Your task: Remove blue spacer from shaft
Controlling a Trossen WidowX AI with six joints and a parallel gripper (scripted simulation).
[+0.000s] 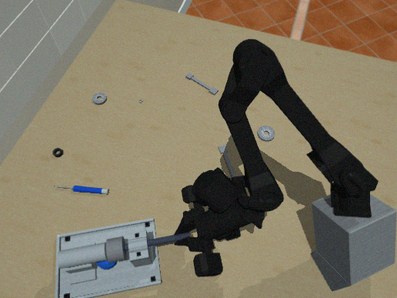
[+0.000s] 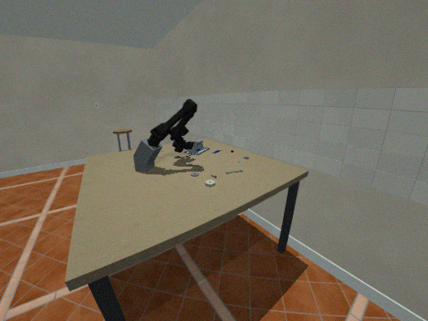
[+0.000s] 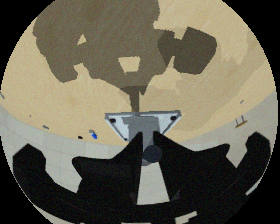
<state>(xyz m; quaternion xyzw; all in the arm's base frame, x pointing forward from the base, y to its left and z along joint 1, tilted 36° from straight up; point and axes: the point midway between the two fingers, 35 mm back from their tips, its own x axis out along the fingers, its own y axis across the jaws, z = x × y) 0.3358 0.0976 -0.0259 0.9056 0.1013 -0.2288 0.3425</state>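
The dark blue-grey shaft (image 1: 165,240) (image 3: 152,154) sticks out of the light grey support block (image 1: 132,245). My gripper (image 1: 181,238) (image 3: 147,134) is shut on the shaft near its outer end, one finger on each side. A blue spacer (image 1: 107,263) shows low beside and below the pale grey housing cylinder (image 1: 82,254), partly hidden by it; whether it touches the base plate (image 1: 157,264) (image 3: 172,118) is hard to tell. A wide grey collar (image 1: 115,249) sits between cylinder and support block. A short piece of shaft shows between collar and block. Any other spacers are hidden.
A blue screwdriver (image 1: 88,189) (image 3: 93,134) and a black ring (image 1: 59,154) lie beyond the plate. Grey discs (image 1: 99,98) (image 1: 266,133) and a flat bar (image 1: 201,84) lie farther off. Another bar (image 1: 228,164) lies partly under my arm. The grey arm pedestal (image 1: 355,241) (image 2: 146,157) stands at the side.
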